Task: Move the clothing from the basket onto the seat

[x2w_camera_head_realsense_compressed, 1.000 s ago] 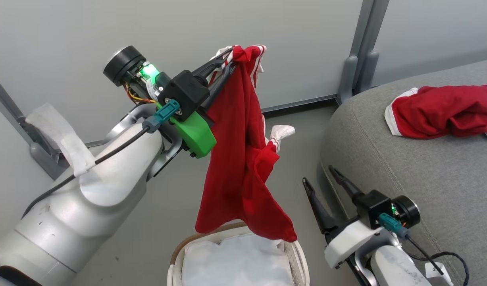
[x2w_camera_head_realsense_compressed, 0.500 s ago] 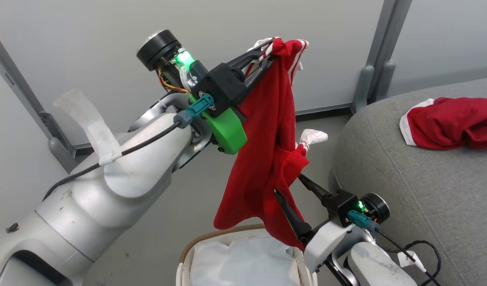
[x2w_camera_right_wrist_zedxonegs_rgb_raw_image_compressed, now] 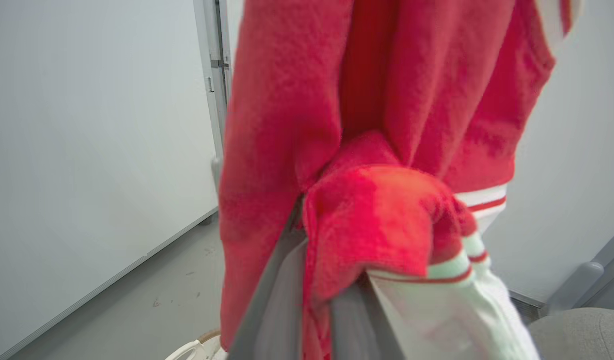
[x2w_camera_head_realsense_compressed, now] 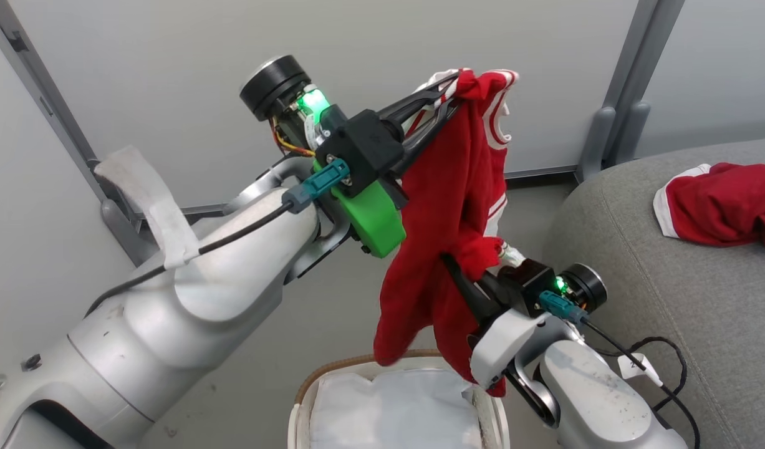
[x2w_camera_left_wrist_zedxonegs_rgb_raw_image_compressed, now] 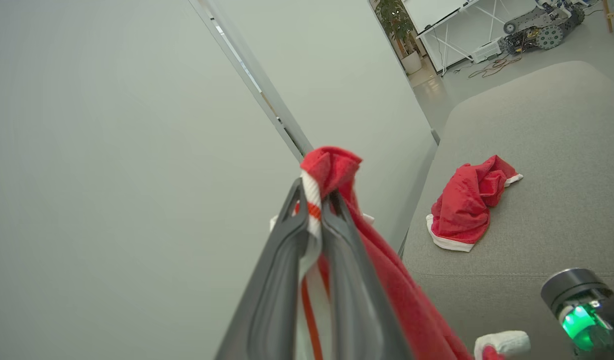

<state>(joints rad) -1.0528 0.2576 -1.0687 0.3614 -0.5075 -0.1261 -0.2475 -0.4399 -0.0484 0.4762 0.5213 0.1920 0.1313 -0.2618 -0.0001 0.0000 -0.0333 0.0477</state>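
Observation:
A red garment with white striped trim (x2w_camera_head_realsense_compressed: pixel 444 206) hangs above the basket (x2w_camera_head_realsense_compressed: pixel 302 396), held at two places. My left gripper (x2w_camera_head_realsense_compressed: pixel 452 93) is shut on its top edge; in the left wrist view the fingers (x2w_camera_left_wrist_zedxonegs_rgb_raw_image_compressed: pixel 281 280) pinch the white-striped hem (x2w_camera_left_wrist_zedxonegs_rgb_raw_image_compressed: pixel 332 167). My right gripper (x2w_camera_head_realsense_compressed: pixel 462 269) is shut on a lower fold, its fingertips buried in the cloth (x2w_camera_right_wrist_zedxonegs_rgb_raw_image_compressed: pixel 377 100). A second red garment (x2w_camera_head_realsense_compressed: pixel 719 206) lies crumpled on the grey seat (x2w_camera_head_realsense_compressed: pixel 669 324), also seen from the left wrist (x2w_camera_left_wrist_zedxonegs_rgb_raw_image_compressed: pixel 467 205). The basket holds a white liner (x2w_camera_head_realsense_compressed: pixel 394 411).
A pale partition wall with grey posts (x2w_camera_head_realsense_compressed: pixel 613 106) stands behind. The grey floor (x2w_camera_head_realsense_compressed: pixel 332 312) runs between wall, basket and seat. A black cable (x2w_camera_head_realsense_compressed: pixel 663 349) hangs beside the right forearm. Far off, a plant (x2w_camera_left_wrist_zedxonegs_rgb_raw_image_compressed: pixel 397 20) and a wheeled machine (x2w_camera_left_wrist_zedxonegs_rgb_raw_image_compressed: pixel 542 25) show.
The head camera has shifted. My right gripper rose from beside the seat into the hanging garment and shut on its lower fold. The left gripper kept its hold on the top.

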